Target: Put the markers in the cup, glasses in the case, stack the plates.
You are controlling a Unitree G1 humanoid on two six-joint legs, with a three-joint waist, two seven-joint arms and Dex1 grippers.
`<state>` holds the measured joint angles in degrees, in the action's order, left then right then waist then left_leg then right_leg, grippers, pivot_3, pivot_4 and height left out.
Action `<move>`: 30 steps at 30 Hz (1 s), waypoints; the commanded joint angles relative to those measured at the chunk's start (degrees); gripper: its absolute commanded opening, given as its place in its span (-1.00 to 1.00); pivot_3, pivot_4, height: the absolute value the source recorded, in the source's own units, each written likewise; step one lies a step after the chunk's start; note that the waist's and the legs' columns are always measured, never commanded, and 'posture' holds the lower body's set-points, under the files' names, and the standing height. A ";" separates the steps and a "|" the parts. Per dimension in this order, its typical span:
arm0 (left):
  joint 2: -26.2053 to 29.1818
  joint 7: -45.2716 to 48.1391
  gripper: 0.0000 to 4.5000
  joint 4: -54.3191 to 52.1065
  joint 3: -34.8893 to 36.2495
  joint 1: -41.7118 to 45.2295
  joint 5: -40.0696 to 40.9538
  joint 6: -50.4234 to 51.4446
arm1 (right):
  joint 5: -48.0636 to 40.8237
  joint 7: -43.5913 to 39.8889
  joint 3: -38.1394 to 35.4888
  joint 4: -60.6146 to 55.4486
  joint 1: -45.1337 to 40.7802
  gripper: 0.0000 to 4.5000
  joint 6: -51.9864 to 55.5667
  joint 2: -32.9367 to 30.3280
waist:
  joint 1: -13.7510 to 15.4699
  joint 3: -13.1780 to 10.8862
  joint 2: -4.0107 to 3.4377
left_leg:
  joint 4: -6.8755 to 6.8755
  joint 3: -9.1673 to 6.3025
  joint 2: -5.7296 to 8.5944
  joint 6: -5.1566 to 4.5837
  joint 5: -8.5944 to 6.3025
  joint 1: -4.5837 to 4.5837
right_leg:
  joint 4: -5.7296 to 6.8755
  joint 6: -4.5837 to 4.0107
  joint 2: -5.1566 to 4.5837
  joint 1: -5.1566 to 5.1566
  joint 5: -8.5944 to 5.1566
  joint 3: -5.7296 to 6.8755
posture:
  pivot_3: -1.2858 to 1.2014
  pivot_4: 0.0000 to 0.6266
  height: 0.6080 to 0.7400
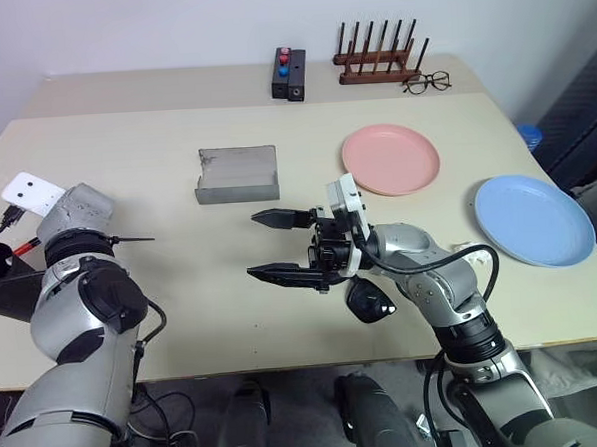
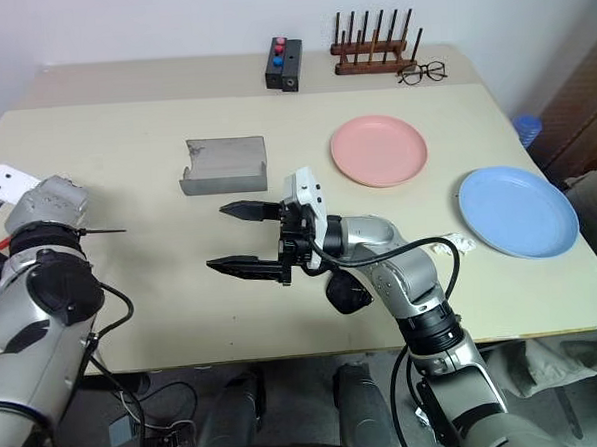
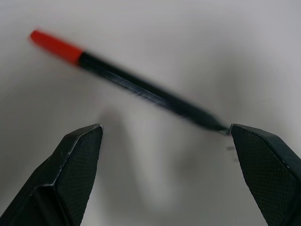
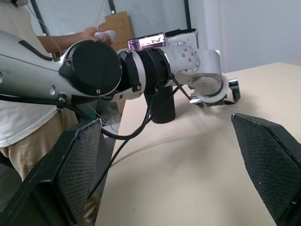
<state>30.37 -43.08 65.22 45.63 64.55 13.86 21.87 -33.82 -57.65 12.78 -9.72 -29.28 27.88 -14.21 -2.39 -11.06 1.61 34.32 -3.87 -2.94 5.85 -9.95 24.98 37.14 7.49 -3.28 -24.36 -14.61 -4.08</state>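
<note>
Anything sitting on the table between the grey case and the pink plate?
No. In the left eye view the table is bare between the grey case and the pink plate.

The sunglasses lie mostly hidden under the right arm, one dark lens showing. The black cup stands half covered behind the left arm. The red-capped marker is blurred, its far tip hidden behind one of the fingers.
</note>
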 commanded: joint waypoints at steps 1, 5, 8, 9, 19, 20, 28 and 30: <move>2.14 -1.07 0.98 1.63 -1.76 2.17 0.90 -2.74 | -0.23 0.03 -0.46 -1.14 0.15 1.00 -0.54 0.06 | 0.01 0.00 0.00 | -0.01 0.00 0.00 0.01 0.01 0.00 | 0.00 0.00 0.00 0.00 0.00 0.00 | 0.03 -0.52 1.00; 2.91 -0.91 0.98 3.33 -2.62 2.44 1.89 -4.39 | -0.16 0.05 -0.38 -1.12 0.26 1.00 -0.59 0.09 | 0.01 0.00 0.00 | -0.02 0.00 0.00 0.05 0.03 0.00 | 0.00 0.00 0.00 0.00 0.00 0.00 | 0.03 -0.52 1.00; 3.12 -0.45 0.98 3.82 -3.66 2.43 2.21 -5.29 | -0.07 0.05 -0.34 -1.17 0.42 1.00 -0.63 0.02 | 0.04 0.00 0.00 | -0.02 0.00 0.00 0.08 0.04 0.00 | 0.00 0.00 0.00 0.00 0.00 0.00 | 0.03 -0.52 1.00; 3.07 -0.48 0.98 3.67 -4.14 2.38 2.02 -5.98 | -0.04 0.05 -0.33 -1.19 0.50 1.00 -0.62 -0.02 | 0.05 0.00 0.00 | -0.02 0.00 0.00 0.08 0.05 0.00 | 0.00 0.00 0.00 0.00 0.00 0.00 | 0.03 -0.52 1.00; 5.09 -7.33 0.98 4.43 -2.06 1.89 6.25 -7.95 | 0.26 -0.04 -0.32 -1.06 0.68 1.00 -0.59 -0.02 | -0.03 0.00 0.00 | -0.04 0.00 0.00 0.09 0.05 -0.01 | 0.00 0.00 0.00 0.00 0.00 0.01 | 0.03 -0.52 1.00; 5.29 -8.04 0.98 4.60 -1.91 1.86 6.76 -7.69 | 0.27 -0.07 -0.32 -0.96 0.64 1.00 -0.60 -0.01 | -0.01 0.00 0.00 | -0.05 0.00 0.00 0.09 0.05 -0.02 | 0.00 0.00 0.00 0.00 0.00 0.01 | 0.03 -0.52 1.00; 6.69 -7.76 0.98 5.80 -2.52 1.34 8.78 -7.18 | 0.32 -0.03 -0.31 -0.91 0.82 1.00 -0.49 0.02 | 0.06 0.00 0.00 | -0.06 0.00 0.00 0.12 0.07 -0.02 | 0.00 0.00 0.00 0.00 0.00 0.01 | 0.03 -0.52 1.00; 6.90 -7.15 0.98 6.18 -2.41 1.38 9.24 -7.02 | 0.38 -0.05 -0.33 -0.83 0.79 1.00 -0.43 0.08 | 0.03 0.00 0.00 | -0.06 0.00 0.00 0.12 0.07 -0.02 | 0.00 0.00 0.00 0.00 0.00 0.01 | 0.03 -0.52 1.00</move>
<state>36.02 -50.61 71.48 43.58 65.46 22.59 14.74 -32.84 -57.64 12.78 -9.69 -28.42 27.88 -14.38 -2.36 -11.06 1.61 34.26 -3.86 -2.94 5.98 -9.89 24.96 37.14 7.49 -3.28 -24.36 -14.61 -4.08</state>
